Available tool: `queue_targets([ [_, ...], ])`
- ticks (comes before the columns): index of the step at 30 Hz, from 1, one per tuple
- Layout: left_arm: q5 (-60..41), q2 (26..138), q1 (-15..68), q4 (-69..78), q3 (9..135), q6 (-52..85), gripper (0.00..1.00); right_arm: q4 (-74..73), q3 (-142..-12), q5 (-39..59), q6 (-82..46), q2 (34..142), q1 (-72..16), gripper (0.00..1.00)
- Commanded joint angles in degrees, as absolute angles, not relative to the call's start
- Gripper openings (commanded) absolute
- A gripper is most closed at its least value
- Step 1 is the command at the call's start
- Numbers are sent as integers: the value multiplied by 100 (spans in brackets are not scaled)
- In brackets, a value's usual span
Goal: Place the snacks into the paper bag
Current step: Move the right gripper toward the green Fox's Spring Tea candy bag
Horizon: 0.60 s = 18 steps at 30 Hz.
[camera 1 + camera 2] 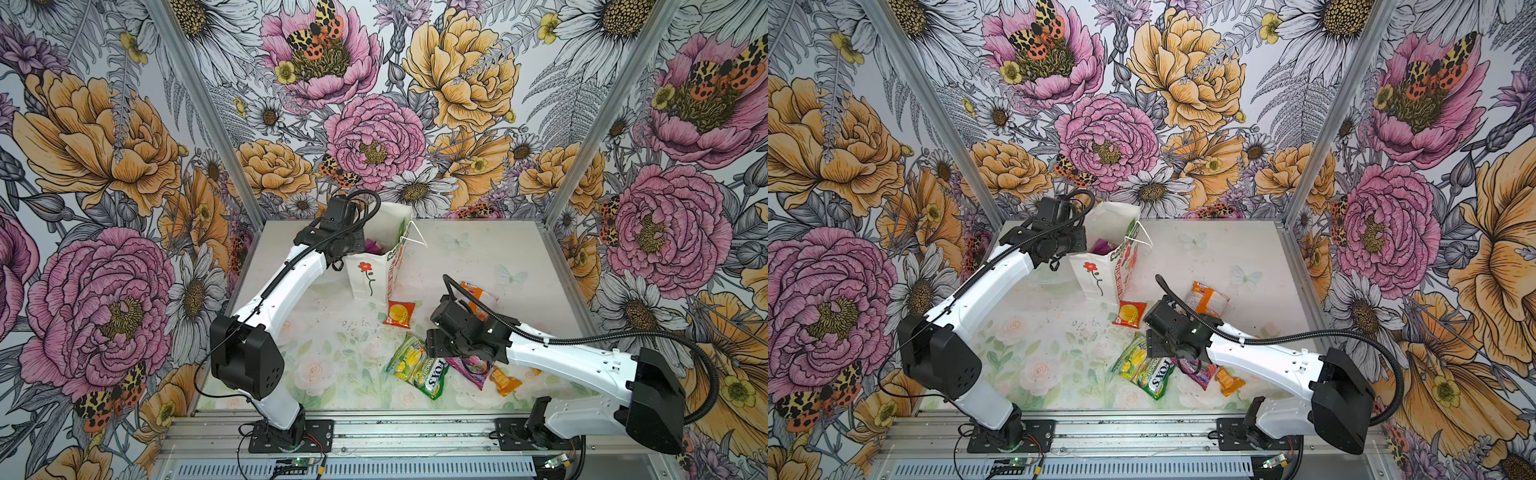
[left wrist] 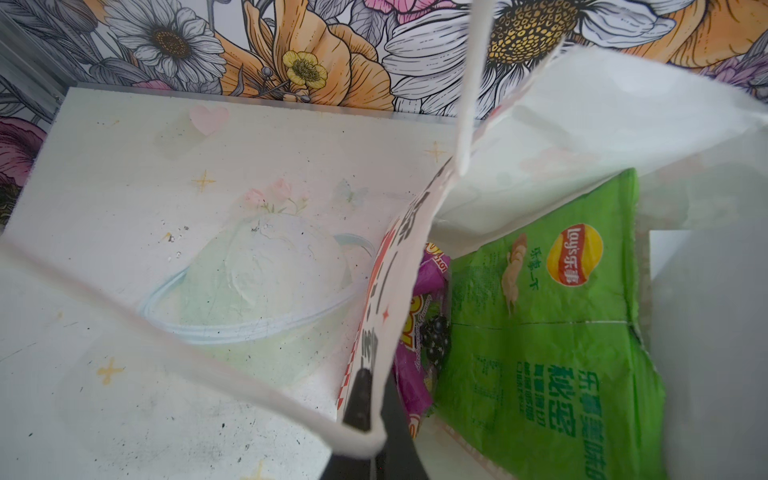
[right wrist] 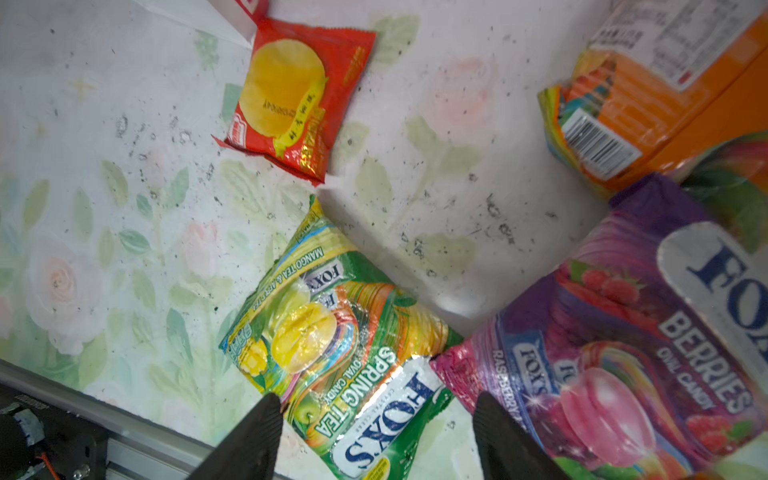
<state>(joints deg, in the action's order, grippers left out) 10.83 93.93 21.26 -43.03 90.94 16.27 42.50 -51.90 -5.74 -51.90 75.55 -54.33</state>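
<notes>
The green-yellow candy packet lies beneath the right gripper, which is spread wide and empty. The purple packet, touching it beside one jaw, could get pinched too. The left gripper is clamped on the rim of the paper bag.

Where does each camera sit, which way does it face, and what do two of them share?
Both top views: high over the front rail, facing down and back at the table, paper bag, left arm and right arm.
Left wrist: on the left arm, facing down the bag's rim; left claw shut on its wall.
Right wrist: on the right arm, facing down at the green-yellow FOX'S packet; right claw open.
Shared: right wrist and top views show the red sachet.
</notes>
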Motion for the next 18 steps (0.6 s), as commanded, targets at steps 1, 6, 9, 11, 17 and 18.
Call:
queue_targets([
  [1, 960, 9124, 2188, -4157, 9028, 1491, 0, 4422, -5163, -537, -5767, 7824, -5630, 75],
  [6, 1037, 9034, 2250, -4152, 9007, 1447, 0, 4188, -5540, -12, -6078, 8368, -5780, 76],
  [9, 1106, 9044, 2254, -4157, 9014, 1390, 0, 4201, -5650, 51, -6143, 8753, -5783, 76],
  [11, 1158, 9035, 2258, -4157, 9008, 1354, 0, 4183, -5696, 147, -6150, 9015, -5783, 76],
  [17, 1154, 8963, 2249, -4157, 9009, 1341, 0, 4116, -6181, 174, -5775, 9712, -5784, 76],
  [18, 1159, 8944, 2250, -4156, 9009, 1357, 0, 4105, -6312, 160, -5693, 9859, -5785, 77],
])
